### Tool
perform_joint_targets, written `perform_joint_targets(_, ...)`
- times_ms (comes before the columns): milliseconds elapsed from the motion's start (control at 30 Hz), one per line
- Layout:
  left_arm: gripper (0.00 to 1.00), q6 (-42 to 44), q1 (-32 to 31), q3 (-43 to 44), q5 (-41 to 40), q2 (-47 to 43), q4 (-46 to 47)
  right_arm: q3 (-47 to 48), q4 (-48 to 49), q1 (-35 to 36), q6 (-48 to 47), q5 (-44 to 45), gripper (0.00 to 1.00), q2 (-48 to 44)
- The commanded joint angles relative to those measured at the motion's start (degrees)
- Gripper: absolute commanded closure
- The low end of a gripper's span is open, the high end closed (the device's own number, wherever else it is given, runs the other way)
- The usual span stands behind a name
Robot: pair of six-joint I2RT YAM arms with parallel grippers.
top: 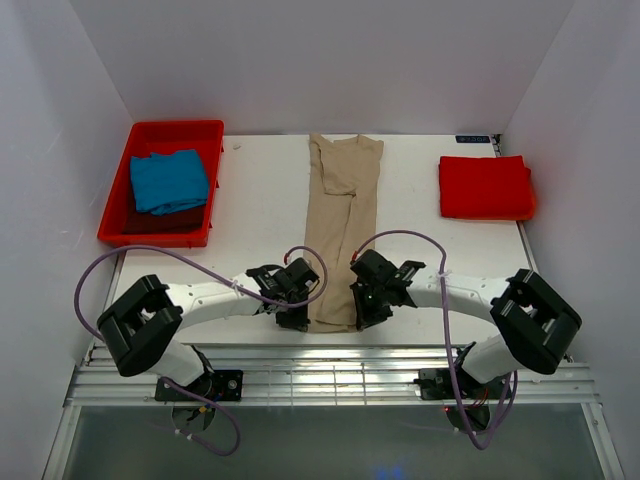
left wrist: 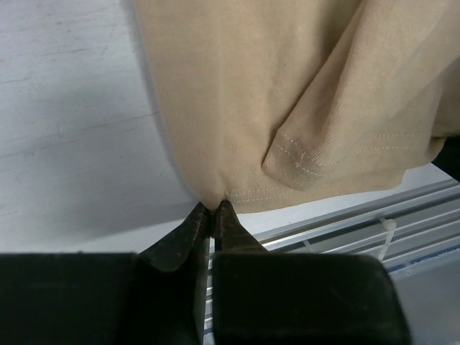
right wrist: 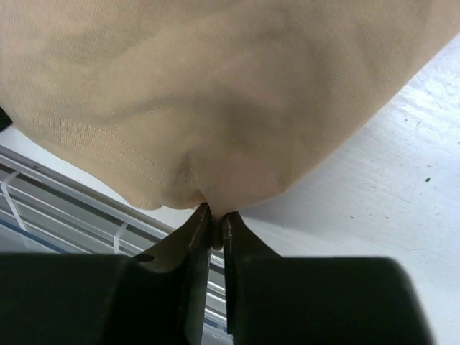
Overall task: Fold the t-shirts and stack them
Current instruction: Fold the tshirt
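My left fingers (left wrist: 213,209) are pinched almost shut on the near left corner of the tan t-shirt (left wrist: 237,93). The hem puckers right at the tips, so I judge the bite real but shallow. My right fingers (right wrist: 215,213) are closed the same way on the near right corner, with a small gather of cloth above the tips. The shirt lies as a long narrow strip down the middle of the surface (top: 260,190), its hem at the near edge just beside the metal rail (top: 330,372) and its other end far from me. The step in hand looks like folding this hem away from me over the strip. To do it well I want both corners lifted together and level, just enough to clear the cloth beneath. I would then carry them forward at one pace so the fold lands square and the thin pinch does not slip. Both arms reach inward from their bases, forearms low and nearly flat, wrists turned in to face each other across the hem. The red t-shirt (top: 485,187) sits folded far right, and the blue t-shirt (top: 168,180) lies in the red tray (top: 172,131) far left.
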Motion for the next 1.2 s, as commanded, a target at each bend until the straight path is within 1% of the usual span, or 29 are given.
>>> perform_joint_targets(0, 0.88, 1.27, -0.14, -2.31, 0.05, 3.81, 0.24, -1.24, 0.17, 0.44, -1.52, 3.63, 0.88, 3.11)
perform_joint_targets(33, 0.9, 1.71, -0.14, -2.4, 0.05, 4.25, 0.59, -1.68, 0.08, 0.44, -2.04, 3.72, 0.9, 3.02)
perform_joint_targets(67, 0.92, 2.06, -0.14, -2.32, 2.06, 4.17, 0.6, -1.86, -0.18, 0.35, -2.31, 3.29, 0.92, 2.76)
perform_joint_targets(133, 0.96, 2.94, -0.14, -1.88, 3.21, 3.99, 0.16, -2.47, -1.32, 0.44, -2.66, 1.8, 0.92, 1.36)
perform_joint_targets(300, 0.98, 3.91, -0.23, -1.0, 5.94, 2.68, -2.65, -4.32, -6.24, 1.67, -2.84, -0.58, 0.92, -3.38)
perform_joint_targets(400, 0.99, 4.26, -0.23, -0.56, 6.9, 1.36, -3.79, -5.37, -8.96, 2.89, -1.35, -2.16, 0.92, -7.77)
perform_joint_targets(500, 0.99, 4.79, -0.23, 2.33, 5.69, -0.22, -5.9, -4.76, -11.6, 4.21, 0.5, -2.52, 0.92, -10.59)
perform_joint_targets(600, 0.98, 5.4, -0.23, 7.43, 3.14, -1.02, -7.4, -1.53, -14.06, 4.39, 1.03, 0.28, 0.92, -12.0)
perform_joint_targets(667, 0.98, 5.58, -0.23, 11.63, 3.04, -0.58, -7.49, 0.85, -15.03, 4.39, 0.68, 3.36, 0.91, -10.79)
perform_joint_targets(700, 0.98, 5.84, -0.23, 13.05, 3.04, 0.29, -7.58, 3.56, -15.3, 4.39, 0.33, 4.68, 0.91, -10.08)
perform_joint_targets(800, 0.98, 6.45, -0.23, 17.79, 2.17, 1.88, -8.28, 9.1, -16.88, 4.39, -0.98, 8.98, 0.91, -5.69)
perform_joint_targets(900, 0.98, 6.98, -0.23, 20.52, 1.02, 2.84, -8.72, 13.42, -17.5, 4.22, -1.86, 12.15, 0.91, -2.0)
perform_joint_targets(1067, 0.98, 6.81, 1.26, 22.29, -2.14, 4.34, -9.42, 18.79, -19.16, 2.64, -3.36, 15.93, 0.9, 1.78)
perform_joint_targets(1167, 0.98, 7.25, 3.19, 22.56, -4.59, 5.48, -8.9, 20.73, -19.52, 0.18, -5.37, 18.13, 0.91, 2.4)
